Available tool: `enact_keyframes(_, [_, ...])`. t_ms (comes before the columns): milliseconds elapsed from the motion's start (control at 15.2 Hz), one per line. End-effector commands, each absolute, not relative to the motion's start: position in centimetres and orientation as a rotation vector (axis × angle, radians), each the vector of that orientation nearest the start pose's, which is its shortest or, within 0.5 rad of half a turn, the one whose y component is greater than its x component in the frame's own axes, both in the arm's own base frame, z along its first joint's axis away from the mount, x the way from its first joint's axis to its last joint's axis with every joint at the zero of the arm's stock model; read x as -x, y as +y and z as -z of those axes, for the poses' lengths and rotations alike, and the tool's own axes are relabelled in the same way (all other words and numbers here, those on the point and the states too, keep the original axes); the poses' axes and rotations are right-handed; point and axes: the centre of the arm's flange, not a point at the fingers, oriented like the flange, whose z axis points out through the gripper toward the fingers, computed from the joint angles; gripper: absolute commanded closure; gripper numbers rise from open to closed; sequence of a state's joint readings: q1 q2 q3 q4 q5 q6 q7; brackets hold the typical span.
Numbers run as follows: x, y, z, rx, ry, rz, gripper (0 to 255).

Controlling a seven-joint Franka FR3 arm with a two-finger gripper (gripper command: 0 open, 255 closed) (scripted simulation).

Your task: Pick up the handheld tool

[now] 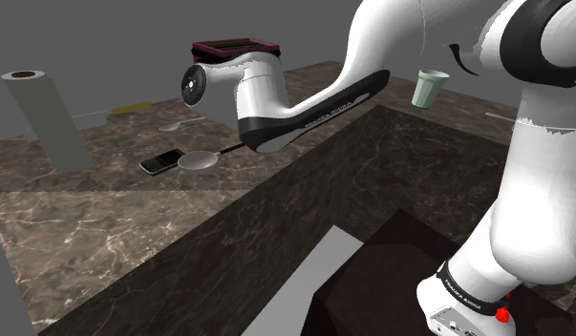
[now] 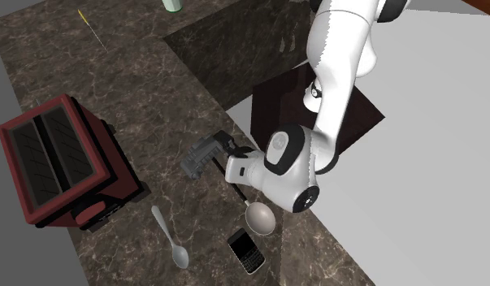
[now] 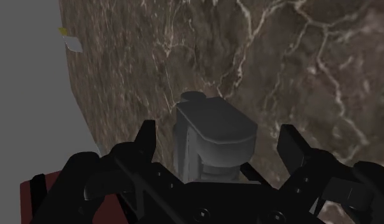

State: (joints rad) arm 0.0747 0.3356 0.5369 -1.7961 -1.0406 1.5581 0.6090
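1. On the dark marbled tabletop (image 2: 153,89), a grasp is being lined up. The grey handheld implement (image 3: 216,149) is lying between the fingers, beside a red toaster (image 2: 60,162).
2. The white arm (image 2: 340,73) is leaning out from its stand and folding low over the surface. Its wrist is tilting so the hand is pointing along the tabletop at a slant, not straight down.
3. The toaster is sitting just off one side of the hand, with its red corner showing beside one finger in the wrist view.
4. The black tool (image 3: 217,127) is standing wide. Its two fingers (image 3: 146,137) are flanking the implement and do not appear to be touching it.
5. The implement is showing a blocky grey body with a small rounded knob at its far end.
6. As a judgement, the step in hand is closing on that body.
   - Doing it well is likely meaning keeping the body centred between the fingers.
   - The pads should be seating on the flat sides rather than on the knob.
   - Squeezing evenly and lifting away from the toaster should avoid a knock.
7. A ladle (image 2: 259,218), a phone (image 2: 249,252) and a spoon (image 2: 180,257) are lying apart from the grasp.
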Motion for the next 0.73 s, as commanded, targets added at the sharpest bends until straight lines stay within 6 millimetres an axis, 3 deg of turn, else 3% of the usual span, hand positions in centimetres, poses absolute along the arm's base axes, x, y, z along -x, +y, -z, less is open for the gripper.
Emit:
enact_keyframes(0, [-55.11,24.16,-38.27,-2.159,0.327,-0.129,0])
enact_keyframes(66, [-55.12,24.16,-38.27,-2.159,0.327,-0.129,0])
enact_keyframes(132, [-55.14,24.14,-38.25,-2.159,0.327,-0.129,255])
enact_keyframes(660, [-55.13,24.17,-38.22,-2.159,0.327,-0.129,255])
